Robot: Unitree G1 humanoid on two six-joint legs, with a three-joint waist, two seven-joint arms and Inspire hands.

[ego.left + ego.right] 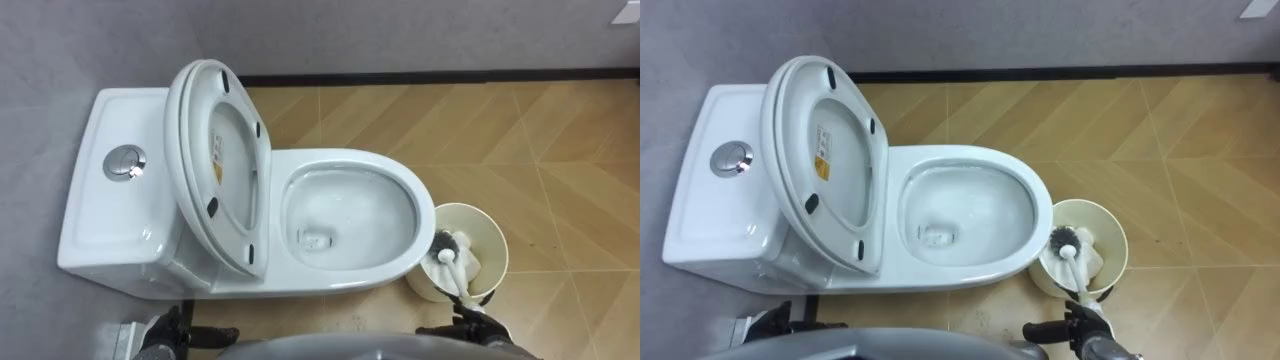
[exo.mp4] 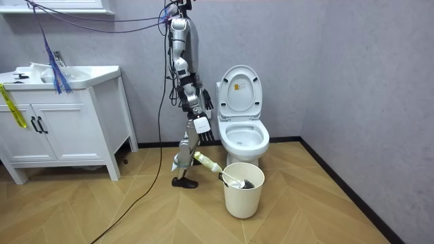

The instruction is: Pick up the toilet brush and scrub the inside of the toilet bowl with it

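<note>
The white toilet (image 1: 405,185) stands before me with its lid and seat (image 1: 215,150) raised and the bowl open. To its right a cream bin (image 1: 492,235) holds the toilet brush (image 1: 447,248), bristles down inside, its white handle slanting out over the rim towards me. In the room view the brush (image 2: 229,179) leans out of the bin (image 2: 243,200), well below my right hand (image 2: 199,102). My right hand (image 1: 470,322) shows at the bottom edge above the handle's end, fingers relaxed. My left hand (image 1: 165,335) hangs at the lower left, also relaxed and holding nothing.
The tank (image 1: 110,200) with its chrome flush button (image 1: 126,162) stands against the grey wall at my left. White paper lies in the bin. A white vanity cabinet (image 2: 61,122) stands behind me at the room view's left. Wood floor spreads to the right.
</note>
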